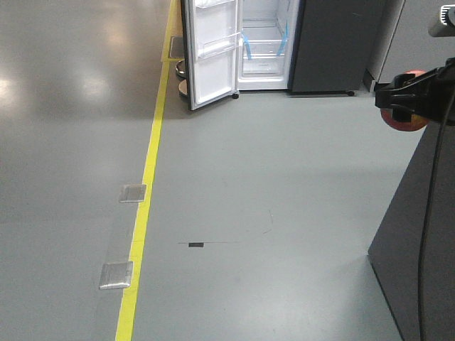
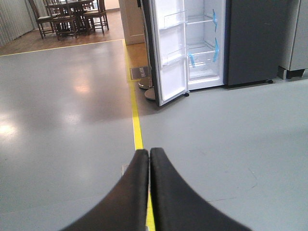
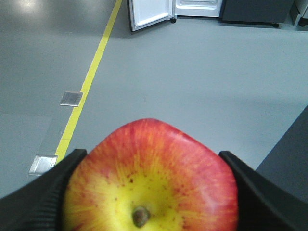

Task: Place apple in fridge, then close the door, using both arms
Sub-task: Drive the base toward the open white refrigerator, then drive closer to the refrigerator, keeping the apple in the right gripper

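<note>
While the right gripper (image 3: 151, 166) clamps the apple (image 3: 151, 192) across its widest part, the stem end faces the wrist lens and ribbed pads (image 3: 50, 192) press on both flanks

- Apple: red over yellow, glossy skin. Judged firm and fairly light, but round and slick, so it could roll out of a loose pinch. Squeezed hard it would likely bruise. A hold across the middle, as now, looks the soundest
- Position: front view puts the fruit at the right edge, carried above the floor, well apart from the fridge (image 1: 266, 42) at the far end
- Door (image 1: 213, 57): swung open toward the left, white lining and clear bins showing
- Left gripper (image 2: 149, 161): fingers pressed together, nothing between them, pointed down the yellow floor line (image 2: 136, 125)

View differences:
- Right wrist view gives skin detail and pad contact, but only the foot of the fridge and door
- Left wrist view shows the glass shelves with blue tape strips (image 2: 215, 48), and alone shows wooden chairs (image 2: 62, 17) far left
- Front view shows the gap between apple and fridge, and two metal floor plates (image 1: 133, 192) by the line
</note>
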Controlling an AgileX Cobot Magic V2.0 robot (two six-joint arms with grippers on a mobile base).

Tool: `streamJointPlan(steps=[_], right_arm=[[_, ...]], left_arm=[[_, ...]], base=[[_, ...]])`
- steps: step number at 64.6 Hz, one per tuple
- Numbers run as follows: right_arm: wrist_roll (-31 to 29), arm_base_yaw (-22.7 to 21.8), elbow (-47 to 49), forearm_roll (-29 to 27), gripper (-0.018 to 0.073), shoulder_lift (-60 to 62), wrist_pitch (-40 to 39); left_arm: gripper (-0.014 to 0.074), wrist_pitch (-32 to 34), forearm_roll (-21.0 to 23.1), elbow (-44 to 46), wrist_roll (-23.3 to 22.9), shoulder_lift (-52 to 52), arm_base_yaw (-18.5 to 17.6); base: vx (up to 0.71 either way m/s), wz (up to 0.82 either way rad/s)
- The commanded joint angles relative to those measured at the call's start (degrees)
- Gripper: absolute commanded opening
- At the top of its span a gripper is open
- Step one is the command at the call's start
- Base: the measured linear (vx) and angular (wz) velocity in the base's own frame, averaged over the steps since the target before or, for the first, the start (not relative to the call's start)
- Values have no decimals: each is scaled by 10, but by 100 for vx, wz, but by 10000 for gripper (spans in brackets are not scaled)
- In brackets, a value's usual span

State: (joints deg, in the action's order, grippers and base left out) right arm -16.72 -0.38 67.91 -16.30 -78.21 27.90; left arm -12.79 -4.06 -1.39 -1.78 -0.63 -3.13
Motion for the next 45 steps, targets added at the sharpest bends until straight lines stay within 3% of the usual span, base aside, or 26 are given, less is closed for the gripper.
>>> streamJointPlan(steps=[1, 45], right_arm=[[-6, -1, 19, -3, 115, 19, -39], [-6, -1, 19, -3, 115, 19, -40]], left_arm=[[-6, 45, 0, -16, -1, -8, -2], [-6, 45, 0, -16, -1, -8, -2]], base=[[14, 3], [15, 3]])
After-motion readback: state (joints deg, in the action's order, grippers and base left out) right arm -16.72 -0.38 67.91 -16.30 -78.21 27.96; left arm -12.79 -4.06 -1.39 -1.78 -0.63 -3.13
